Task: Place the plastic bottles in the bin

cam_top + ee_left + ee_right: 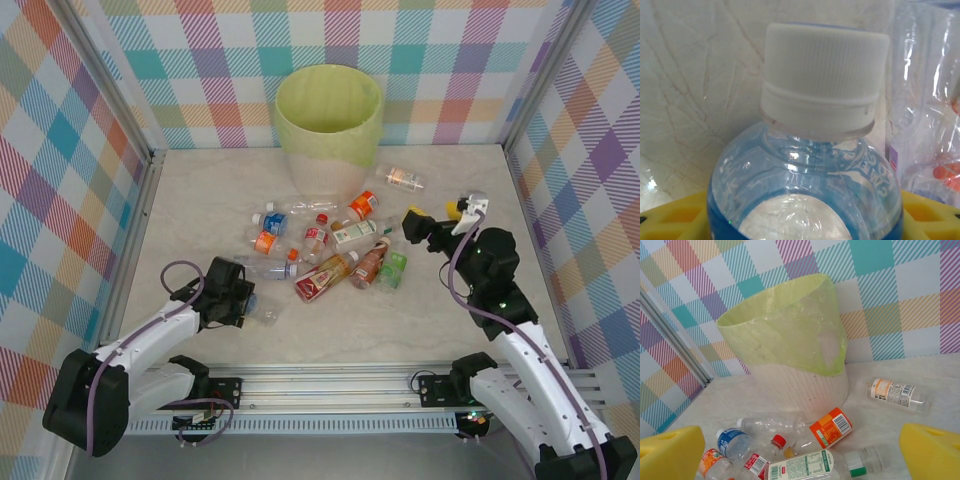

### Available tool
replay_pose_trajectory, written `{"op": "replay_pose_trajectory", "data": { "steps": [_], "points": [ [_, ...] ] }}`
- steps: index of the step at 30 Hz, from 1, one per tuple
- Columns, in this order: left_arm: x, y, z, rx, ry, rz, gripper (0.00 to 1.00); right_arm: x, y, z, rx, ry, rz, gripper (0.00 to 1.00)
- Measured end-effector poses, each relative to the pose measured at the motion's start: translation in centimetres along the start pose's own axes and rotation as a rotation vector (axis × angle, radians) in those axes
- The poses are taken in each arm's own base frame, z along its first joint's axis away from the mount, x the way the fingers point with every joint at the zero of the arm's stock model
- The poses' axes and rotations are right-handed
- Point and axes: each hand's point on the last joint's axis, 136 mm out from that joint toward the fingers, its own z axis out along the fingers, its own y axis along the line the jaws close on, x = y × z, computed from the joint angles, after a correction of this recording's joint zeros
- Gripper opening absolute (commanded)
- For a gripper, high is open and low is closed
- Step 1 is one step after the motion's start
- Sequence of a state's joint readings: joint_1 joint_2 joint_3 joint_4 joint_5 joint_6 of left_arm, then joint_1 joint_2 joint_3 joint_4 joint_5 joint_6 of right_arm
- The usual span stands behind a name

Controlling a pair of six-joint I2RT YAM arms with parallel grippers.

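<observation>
One blue bottle (pixel 805 170) sits inside my left pincer (pixel 800 222), pinched or not I cannot tell; my right pincer (pixel 802 452) is spread; next comes lifting it into the far bin (pixel 318 165).

Bright, even light, soft shadows — the bottle (pixel 810 165) near the left wrist camera looks blurred, with small glints.

Enclosure: back wall (pixel 450 60) and both side walls carry a pastel plaid print of teal, orange, purple and yellow on white. Bare aluminium posts (pixel 105 75) stand at the back corners. The tabletop (pixel 200 190) is pale beige with faint marble veining. A slotted aluminium rail (pixel 330 385) runs along the near edge. Light is even, shadows weak.
</observation>
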State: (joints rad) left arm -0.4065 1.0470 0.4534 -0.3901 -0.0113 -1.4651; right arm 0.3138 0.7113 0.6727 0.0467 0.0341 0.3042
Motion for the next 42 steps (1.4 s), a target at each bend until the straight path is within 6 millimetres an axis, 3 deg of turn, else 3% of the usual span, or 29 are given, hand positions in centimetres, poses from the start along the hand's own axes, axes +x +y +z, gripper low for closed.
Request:
{"op": "replay_pose_trajectory", "data": {
  "steps": [3,6,11,16,21,25,31,36,42],
  "points": [
    [-0.2,-1.1,-0.9,0.051,-0.016,0.092,0.50,0.2,-0.2,0.6,0.008,0.004,0.008,1.00],
    [-0.9,-3.3,-3.1,0.124,-0.063,0.216,0.48,0.6,-0.5,1.3,0.017,0.016,0.020,1.00],
    [-1.9,-10.0,-8.5,0.341,-0.186,0.405,0.49,1.0,-0.7,2.2,0.020,0.020,0.031,1.00],
    [-2.2,-16.5,-11.3,0.537,-0.298,0.532,0.49,1.6,-1.1,3.2,0.032,0.033,0.055,1.00],
    [-1.7,-25.9,-13.1,0.696,-0.378,0.653,0.48,2.1,-1.5,3.6,0.047,0.046,0.093,1.00],
    [-1.1,-34.4,-17.1,0.864,-0.462,0.724,0.48,2.1,-1.5,3.6,0.052,0.046,0.130,1.00],
    [-1.2,-42.6,-22.4,1.015,-0.629,0.791,0.50,2.4,-1.6,3.2,0.059,0.061,0.160,1.00],
    [-2.2,-47.0,-22.2,1.012,-0.736,0.803,0.49,2.4,-1.6,2.7,0.062,0.067,0.168,1.00],
    [-3.2,-50.4,-18.2,0.902,-0.782,0.855,0.49,2.2,-1.6,1.9,0.072,0.064,0.183,1.00]
  ]
}}
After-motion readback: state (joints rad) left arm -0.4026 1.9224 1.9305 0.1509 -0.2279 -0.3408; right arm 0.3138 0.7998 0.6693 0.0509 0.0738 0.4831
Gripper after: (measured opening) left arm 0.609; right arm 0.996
